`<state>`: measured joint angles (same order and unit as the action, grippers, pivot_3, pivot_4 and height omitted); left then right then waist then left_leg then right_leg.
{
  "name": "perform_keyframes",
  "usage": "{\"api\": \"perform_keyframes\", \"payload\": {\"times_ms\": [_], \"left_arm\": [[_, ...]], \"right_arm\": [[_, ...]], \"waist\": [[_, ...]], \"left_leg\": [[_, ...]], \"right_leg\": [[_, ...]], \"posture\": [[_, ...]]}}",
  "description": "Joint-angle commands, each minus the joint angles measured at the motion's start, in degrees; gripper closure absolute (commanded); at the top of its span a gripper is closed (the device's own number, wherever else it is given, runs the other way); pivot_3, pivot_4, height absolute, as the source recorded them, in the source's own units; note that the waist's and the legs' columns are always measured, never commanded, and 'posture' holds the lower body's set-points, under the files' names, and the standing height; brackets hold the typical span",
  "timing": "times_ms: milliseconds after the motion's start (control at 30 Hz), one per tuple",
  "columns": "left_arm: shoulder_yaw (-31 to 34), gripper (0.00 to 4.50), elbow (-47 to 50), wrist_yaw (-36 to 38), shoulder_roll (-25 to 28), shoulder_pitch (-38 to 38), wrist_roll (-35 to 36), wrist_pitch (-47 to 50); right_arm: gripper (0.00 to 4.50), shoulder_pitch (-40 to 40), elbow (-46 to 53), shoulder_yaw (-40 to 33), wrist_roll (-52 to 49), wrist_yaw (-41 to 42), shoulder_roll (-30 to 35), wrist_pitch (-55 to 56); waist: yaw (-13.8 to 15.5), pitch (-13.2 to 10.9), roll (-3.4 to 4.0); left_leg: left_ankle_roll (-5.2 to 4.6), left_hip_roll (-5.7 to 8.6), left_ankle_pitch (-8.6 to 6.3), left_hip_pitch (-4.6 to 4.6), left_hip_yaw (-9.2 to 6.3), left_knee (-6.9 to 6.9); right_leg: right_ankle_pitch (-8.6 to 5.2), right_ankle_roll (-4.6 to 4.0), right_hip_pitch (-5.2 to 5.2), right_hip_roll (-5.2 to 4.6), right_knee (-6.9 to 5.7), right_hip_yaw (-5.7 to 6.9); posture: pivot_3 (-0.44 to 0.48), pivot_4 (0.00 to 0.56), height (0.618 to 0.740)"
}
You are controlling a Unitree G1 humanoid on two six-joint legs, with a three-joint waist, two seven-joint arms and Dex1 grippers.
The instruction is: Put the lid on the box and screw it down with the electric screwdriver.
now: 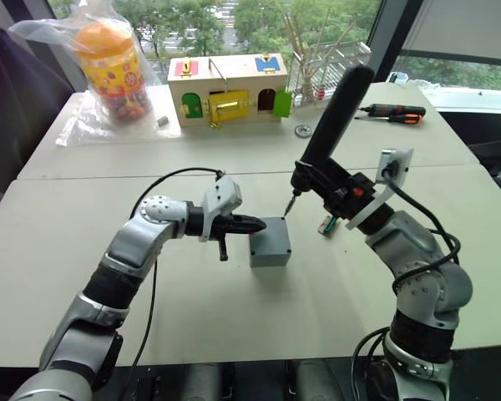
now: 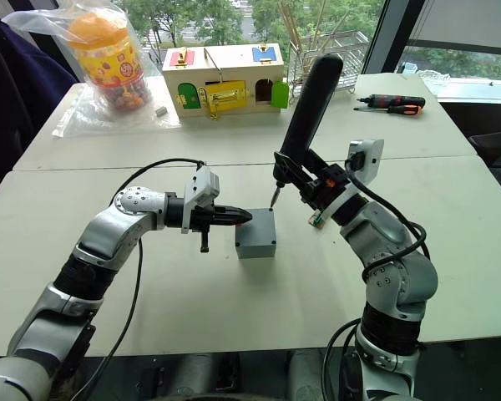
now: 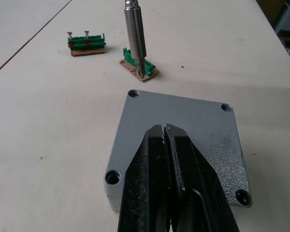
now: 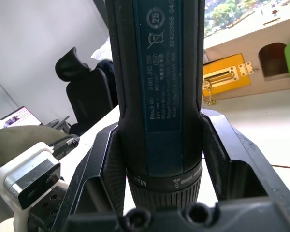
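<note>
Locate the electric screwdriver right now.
In the eye views, the electric screwdriver is gripped in the right tool, bit angled down at the far right corner of the lid.

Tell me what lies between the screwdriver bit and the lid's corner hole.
Nothing: in the left wrist view the screwdriver bit hangs past the lid, with bare table and a green part behind it.

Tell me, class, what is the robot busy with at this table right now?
The lid already sits on the grey box. The left end effector, its fingers shut, rests over the lid. The right end effector grips the electric screwdriver, tilted, with its bit just above a far corner screw hole. All four visible corner holes look empty. Two small green screw holders lie on the table beyond the box.
</note>
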<state>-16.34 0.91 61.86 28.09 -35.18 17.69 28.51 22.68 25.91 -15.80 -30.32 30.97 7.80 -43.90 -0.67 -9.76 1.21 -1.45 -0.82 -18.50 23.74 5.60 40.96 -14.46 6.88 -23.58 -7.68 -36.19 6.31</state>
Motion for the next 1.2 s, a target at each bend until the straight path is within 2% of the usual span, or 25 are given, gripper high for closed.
{"api": "perform_keyframes", "payload": {"times_ms": [33, 467, 967, 1200], "left_arm": [[-1.26, 4.5, 1.3, 0.35, 0.27, 0.44, -1.65, -1.46], [-0.9, 4.5, 0.42, 0.47, -0.78, 0.16, -1.44, -1.63], [-1.47, 4.5, -1.8, 1.0, -1.57, 0.21, -2.92, -2.74], [-1.18, 4.5, -1.36, 0.17, -1.62, 0.99, -2.98, -2.2]], "right_arm": [[2.71, 0.31, 0.18, 1.85, -0.36, -0.16, 0.46, 5.21], [2.71, -2.48, -2.44, 3.39, -2.13, -2.11, 3.71, 10.31], [2.71, -5.55, -6.96, 16.64, 8.35, -1.52, 10.44, 15.6], [2.71, -8.0, -8.69, 18.51, 9.22, -1.44, 10.34, 16.43]], "waist": [[0.12, 0.0, -0.02], [0.1, 0.0, -0.02], [0.07, 0.14, -0.22], [0.13, 0.64, -0.59]], "left_leg": [[0.0, 0.0, 0.0, 0.0, -0.01, 0.0], [-0.01, -0.02, 0.0, -0.01, -0.26, 0.02], [-0.03, -0.05, -0.02, -0.29, -0.3, 0.02], [-0.05, -0.11, -0.03, -0.37, -0.36, 0.02]], "right_leg": [[0.0, 0.0, 0.01, 0.0, 0.0, 0.0], [0.0, 0.0, 0.04, -0.01, 0.01, 0.01], [0.0, -0.01, 0.3, -0.01, 0.0, 0.0], [-0.01, -0.01, 0.44, -0.01, 0.03, 0.03]], "posture": [[0.0, 0.15, 0.711], [0.0, 0.15, 0.711], [0.0, 0.15, 0.711], [0.0, 0.15, 0.711]]}}
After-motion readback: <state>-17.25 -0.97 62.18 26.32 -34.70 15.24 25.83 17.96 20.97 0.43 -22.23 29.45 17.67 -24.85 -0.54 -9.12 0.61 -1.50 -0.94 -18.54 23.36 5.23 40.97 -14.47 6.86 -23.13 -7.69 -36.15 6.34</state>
